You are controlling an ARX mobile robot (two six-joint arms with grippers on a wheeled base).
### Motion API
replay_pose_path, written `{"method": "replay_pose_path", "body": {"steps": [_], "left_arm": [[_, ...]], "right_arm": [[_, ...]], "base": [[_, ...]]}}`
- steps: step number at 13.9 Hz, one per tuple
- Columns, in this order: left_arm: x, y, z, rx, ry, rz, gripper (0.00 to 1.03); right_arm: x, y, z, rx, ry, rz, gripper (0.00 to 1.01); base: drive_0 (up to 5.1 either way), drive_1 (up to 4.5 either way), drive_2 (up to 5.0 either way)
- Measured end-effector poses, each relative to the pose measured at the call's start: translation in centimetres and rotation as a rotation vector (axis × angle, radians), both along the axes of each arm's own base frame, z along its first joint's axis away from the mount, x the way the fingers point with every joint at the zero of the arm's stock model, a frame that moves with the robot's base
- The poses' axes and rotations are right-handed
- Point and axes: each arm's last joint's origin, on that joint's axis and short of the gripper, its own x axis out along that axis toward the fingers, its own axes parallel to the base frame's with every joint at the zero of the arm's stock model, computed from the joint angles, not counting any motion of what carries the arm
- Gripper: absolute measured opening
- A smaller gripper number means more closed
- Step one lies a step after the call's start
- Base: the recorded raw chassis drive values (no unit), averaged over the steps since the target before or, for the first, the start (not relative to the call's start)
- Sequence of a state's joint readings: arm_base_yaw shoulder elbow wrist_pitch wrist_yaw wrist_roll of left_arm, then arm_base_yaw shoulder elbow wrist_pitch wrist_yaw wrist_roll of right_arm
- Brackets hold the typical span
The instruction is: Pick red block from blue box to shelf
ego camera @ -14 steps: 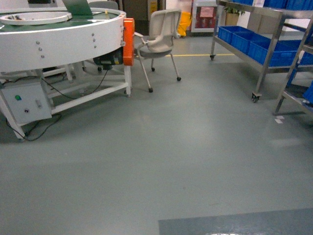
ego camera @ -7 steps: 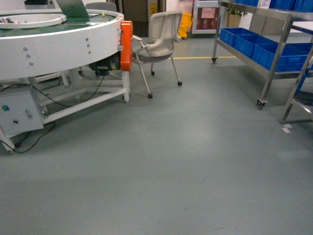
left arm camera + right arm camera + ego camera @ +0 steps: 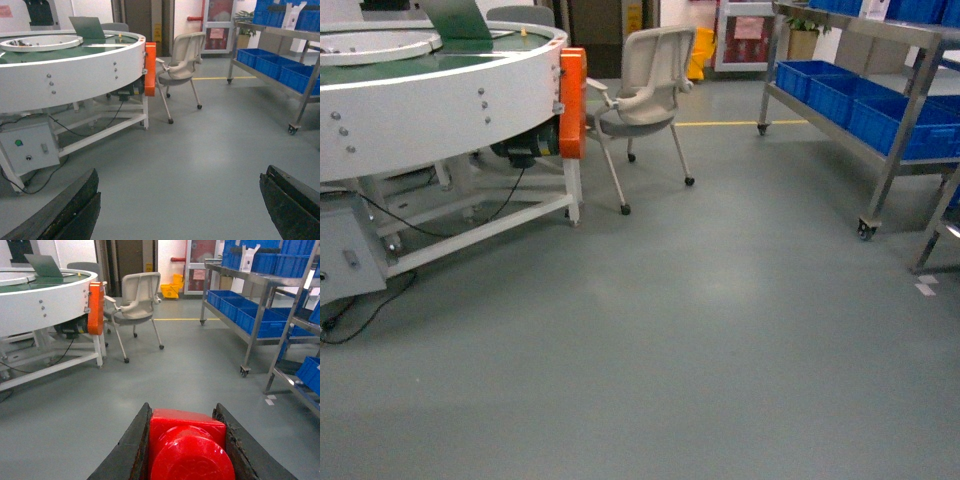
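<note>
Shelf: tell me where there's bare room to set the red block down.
The red block sits in the right gripper. On the shelf, blue crates crowd the lower tier; more line the top beside the white carton, and only a narrow steel edge in front of them looks bare.

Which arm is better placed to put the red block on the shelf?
The right arm. Its claw is already shut on the red block, and the steel shelf stands ahead on the right. The left claw is open and holds nothing.
</note>
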State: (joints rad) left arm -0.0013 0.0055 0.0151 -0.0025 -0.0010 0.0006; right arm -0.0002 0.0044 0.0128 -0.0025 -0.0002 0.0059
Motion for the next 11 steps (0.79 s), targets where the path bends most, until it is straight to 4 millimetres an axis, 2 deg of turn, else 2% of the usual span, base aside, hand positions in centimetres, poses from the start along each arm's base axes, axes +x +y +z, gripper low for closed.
{"method": "replay_pose_path", "body": {"steps": [11], "left_arm": [[0.00, 0.00, -0.01, 0.000, 0.001, 0.000, 0.98]], "right_arm": [[0.00, 0.00, -0.01, 0.000, 0.001, 0.000, 0.28]], "base": [[0.0, 4.26, -4.3]]}}
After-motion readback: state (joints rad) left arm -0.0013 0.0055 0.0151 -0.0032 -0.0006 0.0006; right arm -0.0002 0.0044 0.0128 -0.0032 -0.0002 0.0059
